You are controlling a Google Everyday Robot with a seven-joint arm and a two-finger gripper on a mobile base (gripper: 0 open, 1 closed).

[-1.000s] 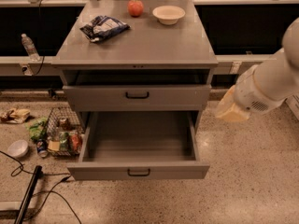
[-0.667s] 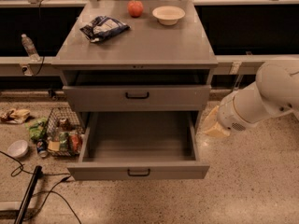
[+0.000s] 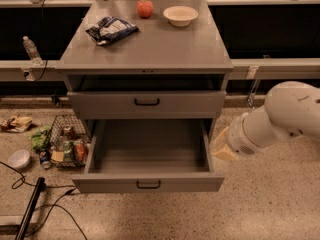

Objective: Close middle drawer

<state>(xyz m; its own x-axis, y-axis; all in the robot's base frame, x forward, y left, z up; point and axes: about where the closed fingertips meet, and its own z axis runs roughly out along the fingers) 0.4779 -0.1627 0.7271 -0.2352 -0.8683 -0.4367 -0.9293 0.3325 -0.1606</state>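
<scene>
Gripper [image 3: 223, 147] is dropping lower and drifting toward 9 o'clock versus a second ago, now sitting just beside the outer right wall of the middle drawer [image 3: 148, 183]. The drawer is not moving at all and is staying pulled fully out, its inside showing bare, so no closing is happening yet; this is reading as approach only. Grip state: cannot tell, the end of the white arm is hiding it. The drawer's front panel with the black handle [image 3: 148, 184] is lying at about 8 o'clock from the gripper, the panel's right end at roughly 6 o'clock. The top drawer [image 3: 146, 104] above is sitting slightly out. Likely next: getting in front of the panel and pushing toward 12 o'clock.
</scene>
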